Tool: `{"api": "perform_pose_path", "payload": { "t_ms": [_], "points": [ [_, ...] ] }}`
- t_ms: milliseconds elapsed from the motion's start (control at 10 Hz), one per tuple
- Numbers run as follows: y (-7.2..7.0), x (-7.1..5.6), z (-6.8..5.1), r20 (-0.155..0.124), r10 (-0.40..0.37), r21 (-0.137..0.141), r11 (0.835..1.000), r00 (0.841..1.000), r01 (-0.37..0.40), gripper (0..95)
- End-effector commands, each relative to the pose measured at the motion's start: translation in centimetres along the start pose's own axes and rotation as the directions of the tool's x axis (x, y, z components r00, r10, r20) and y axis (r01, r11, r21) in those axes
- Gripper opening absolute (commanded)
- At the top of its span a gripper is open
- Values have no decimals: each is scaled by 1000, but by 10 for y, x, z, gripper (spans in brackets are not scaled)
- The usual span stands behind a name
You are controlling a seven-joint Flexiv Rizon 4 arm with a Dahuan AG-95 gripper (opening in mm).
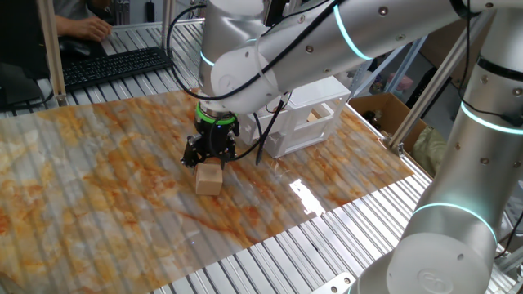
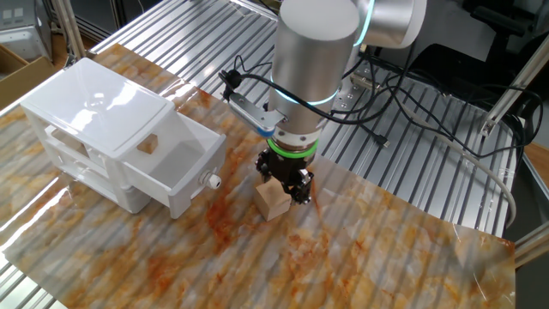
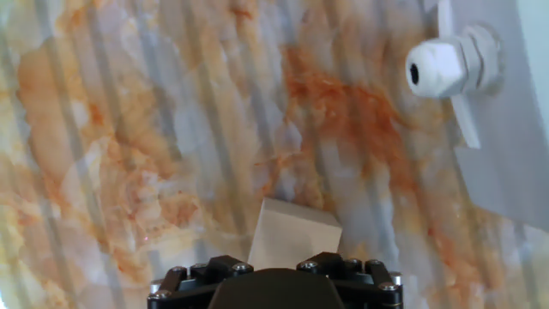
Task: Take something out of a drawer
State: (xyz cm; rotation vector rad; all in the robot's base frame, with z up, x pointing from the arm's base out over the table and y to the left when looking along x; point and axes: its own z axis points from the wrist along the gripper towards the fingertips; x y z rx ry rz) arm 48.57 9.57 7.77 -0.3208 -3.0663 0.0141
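A light-tan wooden block [image 1: 209, 180] [image 2: 272, 202] [image 3: 294, 236] rests on the marbled table top in front of the white cabinet [image 2: 94, 103] [image 1: 319, 94]. My gripper [image 1: 210, 157] [image 2: 287, 182] hangs straight over the block, its jaws spread and close above the block's top. In the hand view the gripper's black base and fingers show at the bottom edge. The top drawer [image 2: 184, 196] [image 1: 286, 140] is pulled out, its round knob [image 2: 208, 181] [image 3: 437, 69] facing the block. A second small tan block [image 2: 147, 144] lies inside that drawer.
The cabinet's lower drawer [image 2: 129, 196] is shut. A cardboard box [image 1: 384, 110] sits off the table's far right. A keyboard [image 1: 114, 65] and a person's hand lie beyond the far edge. Bare metal slats [image 2: 412, 163] surround the mat.
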Motion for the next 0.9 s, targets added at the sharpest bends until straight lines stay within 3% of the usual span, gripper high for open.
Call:
{"api": "perform_pose_path", "payload": {
  "t_ms": [100, 500, 600, 900],
  "points": [
    [-1, 5, -20, -10, 4, 34, 999, 1000, -4, 760],
    [-7, 10, -47, -41, 2, 59, 998, 999, 1, 760],
    [-12, 11, -54, -56, -8, 62, 998, 998, 12, 570],
    [-22, 9, -62, -79, -28, 67, 997, 996, 33, 570]
  ]
}}
